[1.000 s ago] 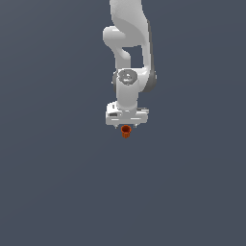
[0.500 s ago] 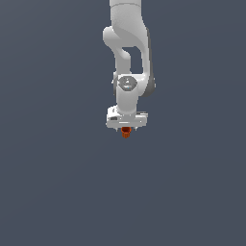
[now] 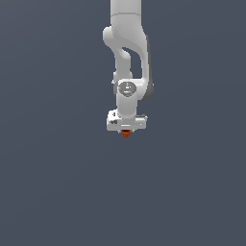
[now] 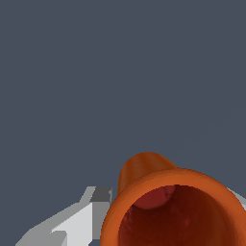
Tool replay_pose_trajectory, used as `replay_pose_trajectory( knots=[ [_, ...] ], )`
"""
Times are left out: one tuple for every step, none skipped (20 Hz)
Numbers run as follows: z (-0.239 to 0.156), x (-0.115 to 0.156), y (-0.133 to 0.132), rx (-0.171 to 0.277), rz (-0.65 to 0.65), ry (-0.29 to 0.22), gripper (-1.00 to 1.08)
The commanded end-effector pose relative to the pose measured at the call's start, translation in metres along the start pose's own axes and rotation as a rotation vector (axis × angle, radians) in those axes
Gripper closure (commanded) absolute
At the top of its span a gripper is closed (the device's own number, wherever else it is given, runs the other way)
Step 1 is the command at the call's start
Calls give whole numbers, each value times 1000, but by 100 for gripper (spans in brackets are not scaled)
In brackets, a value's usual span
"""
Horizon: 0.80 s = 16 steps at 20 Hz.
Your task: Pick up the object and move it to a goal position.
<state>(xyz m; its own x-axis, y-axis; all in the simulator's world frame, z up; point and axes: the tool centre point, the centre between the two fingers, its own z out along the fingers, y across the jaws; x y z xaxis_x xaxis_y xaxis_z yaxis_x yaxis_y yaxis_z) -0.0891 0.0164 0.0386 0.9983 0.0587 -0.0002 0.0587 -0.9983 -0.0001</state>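
The object (image 3: pixel 126 134) is a tiny orange-red cylindrical piece that pokes out just below the white gripper (image 3: pixel 126 131) in the exterior view. The gripper hangs from the white arm and is shut on the object, which still stands on the plain grey surface. In the wrist view the object (image 4: pixel 168 202) fills the near part of the picture as an orange cup with a dark red hollow inside and a flared rim. One grey-white finger (image 4: pixel 77 223) shows beside it. The other finger is mostly hidden behind the object.
Only a uniform dark grey-blue background shows around the arm in both views. No other objects, edges or goal marker are visible.
The arm has moved downward, and the gripper sits a little lower in the exterior view than a second ago. The fingers have closed in on the object.
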Motion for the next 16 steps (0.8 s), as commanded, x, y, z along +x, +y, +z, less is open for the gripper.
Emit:
replay_pose_trajectory(
  knots=[
    [1, 0, 0, 0, 0, 0, 108],
    [1, 0, 0, 0, 0, 0, 108],
    [1, 0, 0, 0, 0, 0, 108],
    [1, 0, 0, 0, 0, 0, 108],
    [1, 0, 0, 0, 0, 0, 108],
    [1, 0, 0, 0, 0, 0, 108],
    [1, 0, 0, 0, 0, 0, 108],
    [1, 0, 0, 0, 0, 0, 108],
    [0, 0, 0, 0, 0, 1, 108],
    [0, 0, 0, 0, 0, 1, 108],
    [-1, 1, 1, 0, 0, 1, 108],
    [-2, 2, 2, 0, 0, 1, 108],
    [-3, 3, 4, 0, 0, 1, 108],
    [-5, 5, 6, 0, 0, 1, 108],
    [-6, 7, 8, 0, 0, 1, 108],
    [-9, 9, 11, 0, 0, 1, 108]
  ],
)
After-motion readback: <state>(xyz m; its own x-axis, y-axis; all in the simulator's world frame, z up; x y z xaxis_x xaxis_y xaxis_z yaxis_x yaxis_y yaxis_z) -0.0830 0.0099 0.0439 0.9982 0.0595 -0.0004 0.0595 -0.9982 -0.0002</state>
